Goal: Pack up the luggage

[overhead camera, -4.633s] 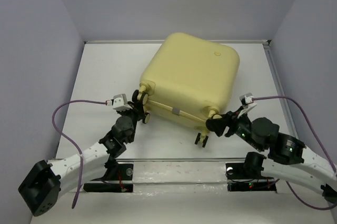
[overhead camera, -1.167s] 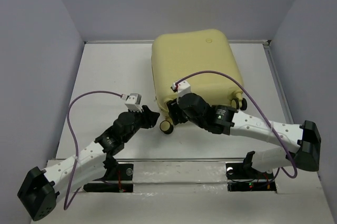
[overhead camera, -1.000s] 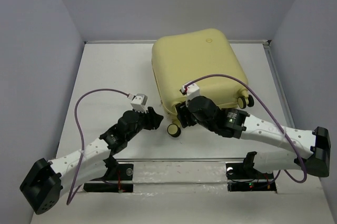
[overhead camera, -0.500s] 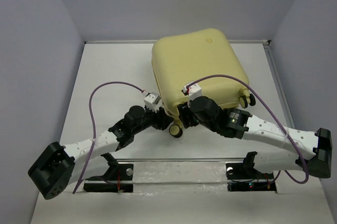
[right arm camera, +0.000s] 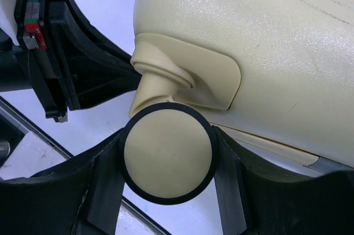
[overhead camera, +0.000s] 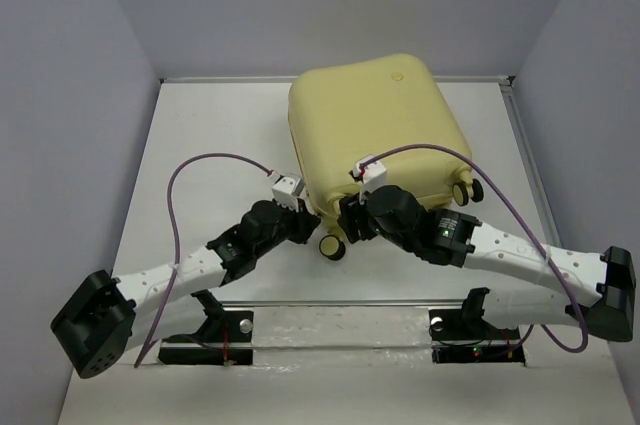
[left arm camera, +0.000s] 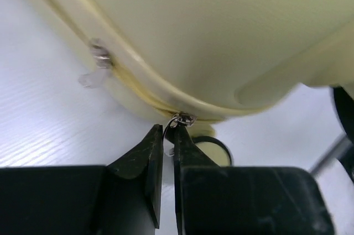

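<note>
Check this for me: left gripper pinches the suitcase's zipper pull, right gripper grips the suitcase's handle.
Wrong on the handle: the right gripper grips a wheel of the suitcase, as the right wrist view shows. The left gripper does pinch the zipper pull.

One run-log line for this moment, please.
luggage: lid down | left gripper: jaws pinch zipper pull | right gripper: jaws clamp caster wheel
</note>
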Tool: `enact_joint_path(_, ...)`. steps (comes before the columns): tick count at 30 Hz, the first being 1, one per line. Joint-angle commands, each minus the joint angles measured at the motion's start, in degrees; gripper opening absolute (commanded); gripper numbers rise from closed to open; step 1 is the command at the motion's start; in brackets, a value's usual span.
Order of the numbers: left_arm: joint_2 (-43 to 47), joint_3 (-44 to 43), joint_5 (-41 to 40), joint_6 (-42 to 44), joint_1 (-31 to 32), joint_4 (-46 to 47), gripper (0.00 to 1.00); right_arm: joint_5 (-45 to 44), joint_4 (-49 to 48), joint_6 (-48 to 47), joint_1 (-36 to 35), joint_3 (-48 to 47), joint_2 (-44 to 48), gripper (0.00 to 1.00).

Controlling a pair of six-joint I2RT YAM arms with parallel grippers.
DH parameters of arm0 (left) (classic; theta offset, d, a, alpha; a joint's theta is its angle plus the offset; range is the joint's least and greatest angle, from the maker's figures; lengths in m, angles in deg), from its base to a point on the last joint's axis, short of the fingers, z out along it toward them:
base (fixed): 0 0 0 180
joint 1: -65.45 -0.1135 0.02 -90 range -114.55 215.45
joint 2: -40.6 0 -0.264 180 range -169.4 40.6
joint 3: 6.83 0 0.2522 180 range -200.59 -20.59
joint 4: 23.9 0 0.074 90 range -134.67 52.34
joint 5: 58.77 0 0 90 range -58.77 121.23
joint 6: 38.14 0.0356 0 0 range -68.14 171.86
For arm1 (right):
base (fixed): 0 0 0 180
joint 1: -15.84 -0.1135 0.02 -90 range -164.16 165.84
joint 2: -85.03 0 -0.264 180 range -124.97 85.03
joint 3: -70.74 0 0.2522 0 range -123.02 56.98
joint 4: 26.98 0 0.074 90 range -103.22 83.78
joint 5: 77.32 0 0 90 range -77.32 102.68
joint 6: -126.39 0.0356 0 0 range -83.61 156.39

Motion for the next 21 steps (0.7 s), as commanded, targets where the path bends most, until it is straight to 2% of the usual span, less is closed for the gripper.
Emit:
enact_joint_path(1, 4.26, -4.90, -28.17, 0.12, -2.66, -8.78, 0.06, 0.33, -4.17, 0.92, 0.20, 1.49, 4.87, 0.07)
enact_joint_path(3, 3.74, -5.61, -30.68, -1.55, -6.67, -11.61, 0.06, 1.20, -3.39, 1.45, 0.20, 2.90, 5.93, 0.07)
enact_joint_path(8, -3.28, -8.68, -28.58, -5.24, -16.52, -12.14, 0.06, -0.55, -1.27, 2.42, 0.20, 4.04, 7.60, 0.07)
enact_joint_path(10, -6.36, -9.39, -23.60, -6.39, -18.56, -9.08, 0.06, 0.41, -1.27, 2.24, 0.20, 4.22, 8.13, 0.07)
enact_joint_path(12, -5.68, -9.31, -21.28, -9.27, -19.19, -5.81, 0.06, 4.00, -1.88, 1.28, 0.20, 3.87, 7.60, 0.07)
enact_joint_path(13, -4.36, -8.52, -19.28, -10.33, -19.19, -5.37, 0.11, 5.32, -3.36, 1.10, 0.20, 3.78, 6.47, 0.07)
enact_joint_path(14, -0.17, -7.73, -18.47, -11.30, -19.19, -4.59, 0.37, 8.30, -4.34, 0.67, 0.20, 3.87, 5.67, 0.07)
enact_joint_path(15, -0.13, -6.85, -18.12, -12.09, -19.19, -4.58, 0.50, 9.72, -5.65, 0.40, 0.20, 3.87, 4.80, 0.07)
enact_joint_path(16, 5.79, -5.28, -17.50, -13.32, -19.19, -5.10, 0.62, 10.78, -8.10, 0.31, -0.32, 3.43, 2.44, 0.07)
enact_joint_path(17, 9.50, -4.83, -17.41, -14.03, -19.19, -7.54, 0.82, 12.79, -9.60, 0.22, -1.03, 3.08, 0.93, 0.07)
enact_joint_path(18, 13.11, -4.56, -17.24, -14.47, -19.19, -8.96, 0.82, 13.94, -11.27, 0.22, -1.03, 2.56, -0.65, 0.07)
enact_joint_path(19, 20.97, -4.47, -16.97, -14.91, -19.10, -10.71, 0.92, 14.99, -14.42, 0.05, -2.08, 1.77, -2.40, 0.07)
enact_joint_path(21, 31.62, -5.96, -17.58, -15.53, -19.10, -16.25, 0.97, 17.02, -17.08, -0.48, -4.45, -2.70, -8.81, 0.07)
